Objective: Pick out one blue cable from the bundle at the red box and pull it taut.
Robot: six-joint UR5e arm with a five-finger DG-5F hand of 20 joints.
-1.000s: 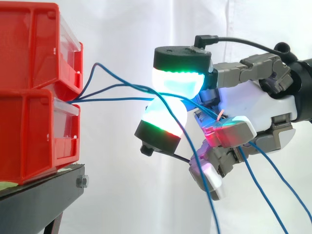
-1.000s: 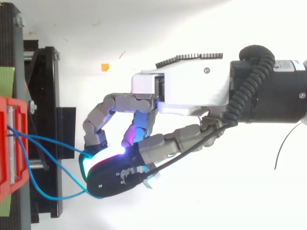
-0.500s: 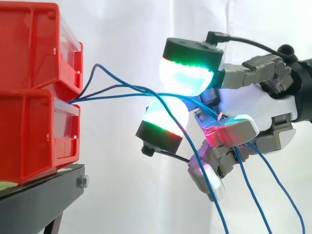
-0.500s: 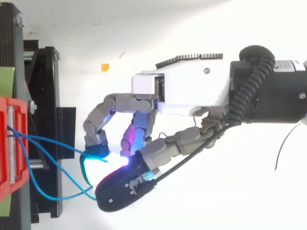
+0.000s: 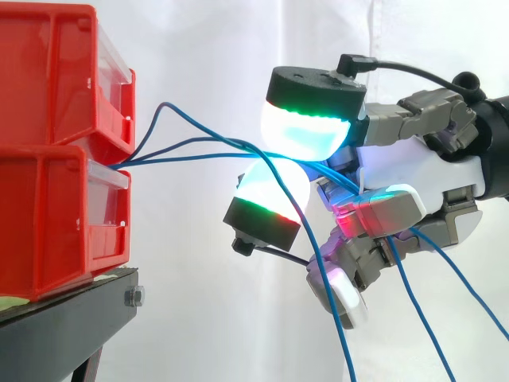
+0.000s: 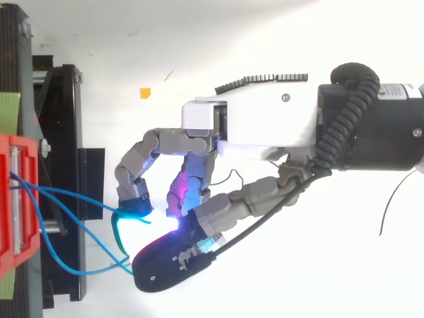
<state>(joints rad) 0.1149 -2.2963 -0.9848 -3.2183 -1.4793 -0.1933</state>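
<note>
A bundle of thin blue cables (image 5: 191,143) comes out from between the two stacked red plastic bins (image 5: 48,159) on the black metal stand (image 5: 71,310). It runs in slack curves to the hand (image 5: 413,171). The hand's curled fingers (image 5: 374,211) close round the cables, which pass between the two large glowing pads (image 5: 306,127) and hang loose below the palm.

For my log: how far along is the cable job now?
Done: the hand is at the blue cables by the red box. In hand: several run through it; a grip on one cannot be judged. Left: they hang in curves, none taut.
</note>
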